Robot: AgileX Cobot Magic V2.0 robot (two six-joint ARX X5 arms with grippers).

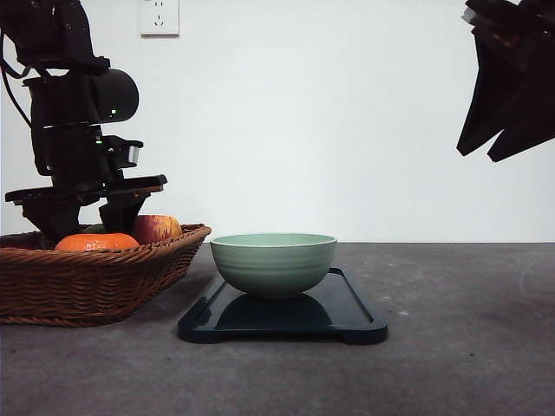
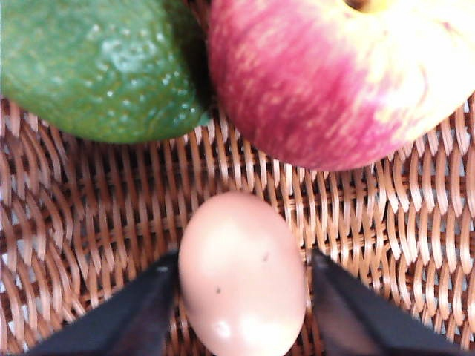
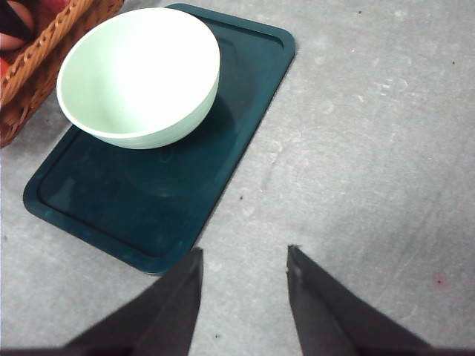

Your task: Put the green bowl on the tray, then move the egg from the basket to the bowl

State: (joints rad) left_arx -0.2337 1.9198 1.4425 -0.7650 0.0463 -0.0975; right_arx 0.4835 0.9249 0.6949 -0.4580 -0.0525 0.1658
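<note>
Bowl: green bowl [image 1: 273,263] sits on the tray [image 1: 347,314], ready to receive.
Egg: egg [image 2: 241,274] lies in the basket [image 1: 104,286].
Left claw [image 2: 241,311]: spread, fingers straddling the egg for pickup.
Right claw [image 3: 243,285]: released, empty, parked above the desk [image 3: 371,148].

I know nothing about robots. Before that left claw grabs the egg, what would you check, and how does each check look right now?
1. Green bowl sits on tray: ok.
2. Bowl empty, ready for the egg: ok.
3. Left gripper fingers straddle the egg in the basket: ok.
4. Fingers touching the egg: cannot tell.
5. Apple and avocado clear of the fingers: ok.
6. Right gripper open, raised away from bowl: ok.
</note>
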